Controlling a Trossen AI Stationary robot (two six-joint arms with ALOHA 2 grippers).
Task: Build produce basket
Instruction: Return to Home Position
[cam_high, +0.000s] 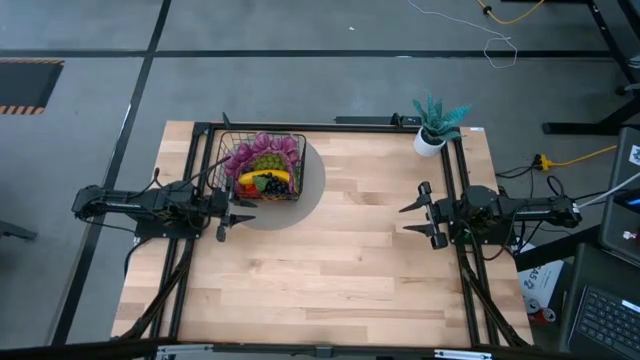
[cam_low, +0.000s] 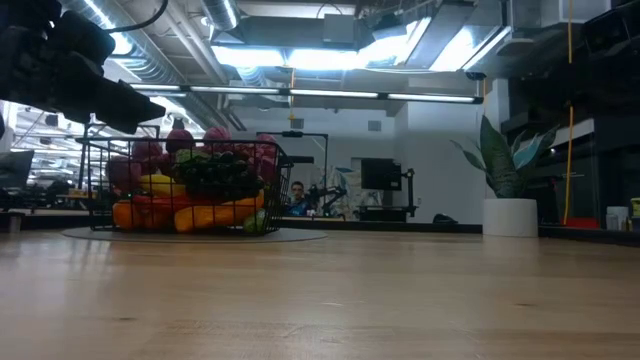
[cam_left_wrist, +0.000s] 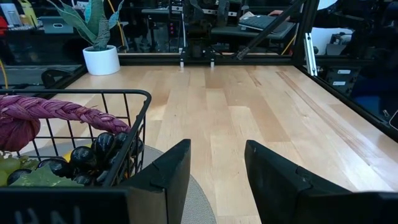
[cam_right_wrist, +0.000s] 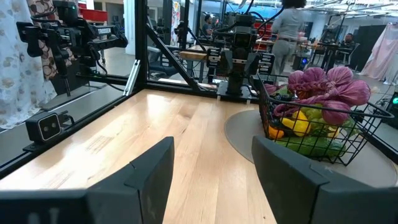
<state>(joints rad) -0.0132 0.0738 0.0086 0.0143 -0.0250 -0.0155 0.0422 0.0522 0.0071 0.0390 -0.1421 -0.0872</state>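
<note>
The black wire basket (cam_high: 262, 166) stands on a round grey mat (cam_high: 300, 195) at the table's far left, filled with produce (cam_low: 190, 190): purple string on top, dark and green grapes, a yellow banana, orange pieces. My left gripper (cam_high: 235, 211) is open at the table's left edge, just near of the basket, touching nothing. My right gripper (cam_high: 418, 215) is open at the right edge, far from the basket (cam_right_wrist: 323, 124). In the left wrist view the basket's corner (cam_left_wrist: 134, 134) lies beside my left gripper (cam_left_wrist: 217, 174).
A white pot with a teal plant (cam_high: 434, 128) stands at the table's far right corner. Black frame rails (cam_high: 330, 126) run along the table's left, right and far edges. Bare wood (cam_high: 330, 260) spans the middle and near side.
</note>
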